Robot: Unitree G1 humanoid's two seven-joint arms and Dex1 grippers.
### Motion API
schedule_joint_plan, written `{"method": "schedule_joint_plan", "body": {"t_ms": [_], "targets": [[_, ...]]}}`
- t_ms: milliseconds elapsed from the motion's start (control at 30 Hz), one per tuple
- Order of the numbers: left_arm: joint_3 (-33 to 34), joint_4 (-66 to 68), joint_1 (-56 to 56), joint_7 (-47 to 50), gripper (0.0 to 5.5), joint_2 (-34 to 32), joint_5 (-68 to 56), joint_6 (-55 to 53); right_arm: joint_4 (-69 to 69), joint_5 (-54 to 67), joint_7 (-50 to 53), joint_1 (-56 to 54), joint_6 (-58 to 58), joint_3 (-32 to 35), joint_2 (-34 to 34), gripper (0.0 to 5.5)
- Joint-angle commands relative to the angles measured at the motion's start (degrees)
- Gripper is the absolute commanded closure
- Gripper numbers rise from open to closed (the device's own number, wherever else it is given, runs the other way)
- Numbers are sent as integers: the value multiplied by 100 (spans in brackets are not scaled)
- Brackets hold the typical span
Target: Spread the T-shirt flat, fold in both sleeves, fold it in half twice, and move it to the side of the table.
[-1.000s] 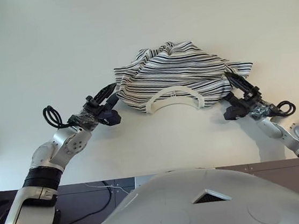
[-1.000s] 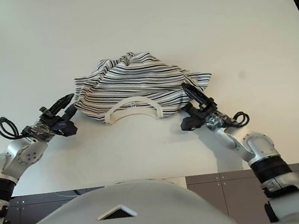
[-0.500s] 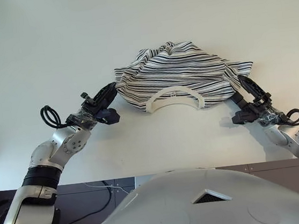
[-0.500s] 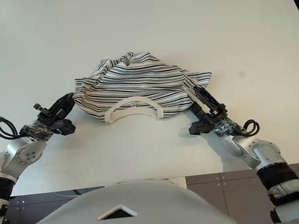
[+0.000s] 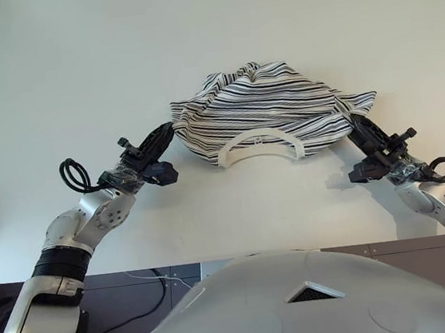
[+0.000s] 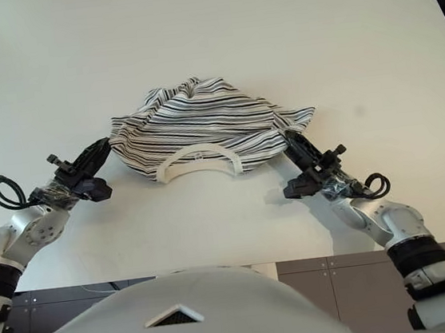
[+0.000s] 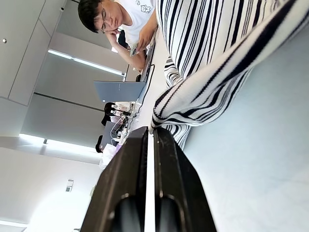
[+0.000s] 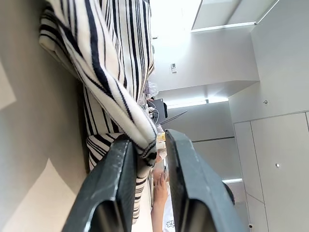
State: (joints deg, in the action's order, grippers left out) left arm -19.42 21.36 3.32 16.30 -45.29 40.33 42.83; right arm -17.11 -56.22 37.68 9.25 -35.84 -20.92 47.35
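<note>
The T-shirt (image 5: 267, 101) sits bunched in a mound at the middle of the tabletop (image 5: 74, 63), its white neckband (image 5: 259, 145) facing me, so I judge the step in hand to be the first one: spreading it flat. To do that well, my left hand (image 5: 164, 130) should draw its edge outward and low over the tabletop, my right hand (image 5: 357, 124) should pull the opposite way at the same pace, and the cloth between them should go taut without the mound dragging to one side. A pull that is too quick could slip the thin hold on the left, so I would check that pinch first. On the left, my arm lies low along the tabletop with the elbow out and the hand reaching inward to the shirt's left edge; its fingers (image 7: 169, 159) are drawn nearly together, and the striped hem meets their tips, which I take as a shallow pinch. On the right, my arm mirrors it, elbow out, hand angled up toward the shirt's right corner; those fingers (image 8: 123, 174) are still closing on a fold of striped cloth that runs plainly between them.
</note>
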Motion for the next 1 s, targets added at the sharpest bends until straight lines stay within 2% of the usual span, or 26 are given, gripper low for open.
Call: {"method": "schedule_joint_plan", "body": {"t_ms": [33,133,233,400,667,733,800,1000], "targets": [[-657,528,488,-668,513,311,465,-424,-118,-118,-374,138,54,-212,-9,499],[-616,409,488,-548,460,260,494,-431,-184,-123,-367,93,56,-252,-27,534],[-637,302,422,-310,394,198,706,-361,-249,-131,-379,56,54,-291,-44,540],[-765,218,524,-737,391,-108,578,-58,-90,41,-658,-34,21,-278,-6,540],[-67,-205,946,-1081,391,-1755,24,848,373,181,-952,275,293,-209,-91,540],[-179,-42,720,-1294,391,-1595,85,877,527,215,-1015,357,422,-194,-153,540],[-339,37,473,-1436,361,-1258,190,800,652,269,-1087,399,516,-173,-192,540],[-570,326,80,-1689,361,-849,506,407,690,432,-1365,244,449,-56,-101,540]]}}
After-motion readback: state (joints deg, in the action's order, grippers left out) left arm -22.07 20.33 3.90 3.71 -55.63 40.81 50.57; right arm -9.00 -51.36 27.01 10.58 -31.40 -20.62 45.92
